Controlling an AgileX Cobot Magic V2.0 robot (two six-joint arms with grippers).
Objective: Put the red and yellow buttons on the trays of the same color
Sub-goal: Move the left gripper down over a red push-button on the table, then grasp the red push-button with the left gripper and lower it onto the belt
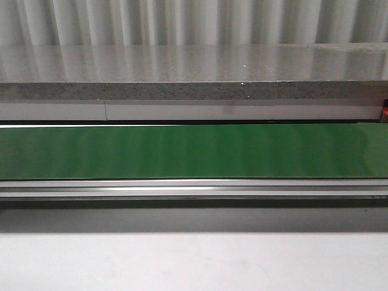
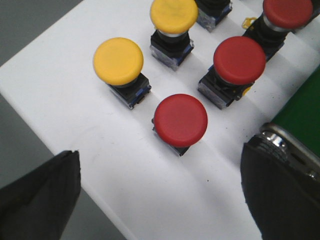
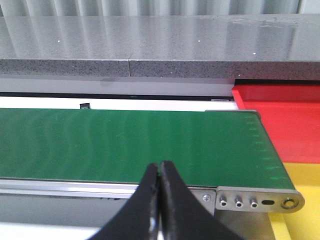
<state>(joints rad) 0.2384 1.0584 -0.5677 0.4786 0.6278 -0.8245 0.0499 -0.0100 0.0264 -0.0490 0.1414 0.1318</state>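
Note:
In the left wrist view several mushroom buttons stand on a white board (image 2: 75, 90): a red button (image 2: 180, 120) nearest my fingers, a second red button (image 2: 239, 60) and a third red button (image 2: 287, 12) farther off, plus a yellow button (image 2: 118, 61) and another yellow button (image 2: 174, 15). My left gripper (image 2: 160, 200) hangs wide open above the board's edge, holding nothing. The right wrist view has my right gripper (image 3: 160, 167) shut and empty over the near rail of the green belt (image 3: 125, 142). A red tray (image 3: 285, 115) and a yellow tray (image 3: 305, 180) lie past the belt's end.
The front view shows the green conveyor belt (image 1: 194, 151), its metal rail (image 1: 194, 189), a grey stone ledge (image 1: 194, 76) behind and a pale surface (image 1: 194, 260) in front. The belt's end roller (image 2: 287, 142) sits beside the white board.

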